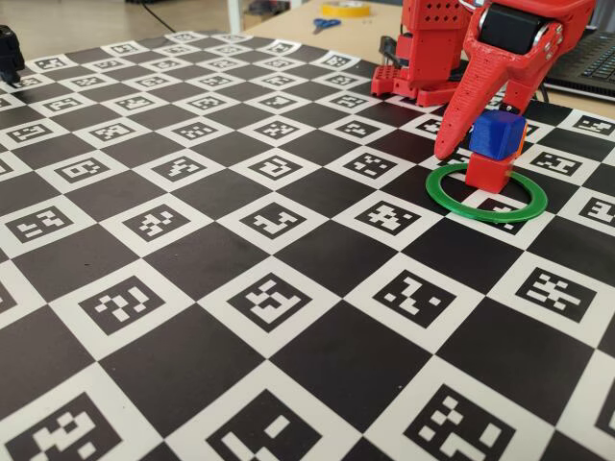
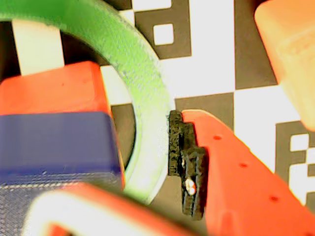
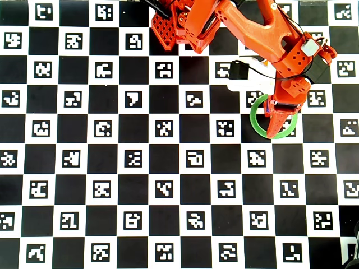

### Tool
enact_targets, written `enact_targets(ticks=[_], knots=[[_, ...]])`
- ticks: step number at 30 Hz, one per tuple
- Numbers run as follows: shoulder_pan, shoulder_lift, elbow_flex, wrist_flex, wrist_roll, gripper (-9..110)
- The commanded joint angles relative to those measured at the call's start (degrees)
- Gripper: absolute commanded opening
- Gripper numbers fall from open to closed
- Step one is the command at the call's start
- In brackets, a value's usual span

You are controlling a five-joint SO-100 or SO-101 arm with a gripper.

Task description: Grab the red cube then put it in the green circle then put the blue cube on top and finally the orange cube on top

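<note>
Checkered board [image 1: 288, 240]: blue cube [image 1: 497, 133] atop red cube [image 1: 488, 170], pincer [image 1: 480, 144] released.

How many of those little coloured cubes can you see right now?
3. The red cube sits inside the green circle; the blue cube rests on it, at the gripper; the orange cube lies outside the circle, seen best in the wrist view.
</note>
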Motion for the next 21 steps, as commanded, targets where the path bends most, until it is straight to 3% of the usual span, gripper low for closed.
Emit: enact_targets(ticks=[1,21], knots=[[0.88,6.15,-0.53,1.23,-0.53,59],[13.45,19.34,0.79,9.93,-12.48,56]])
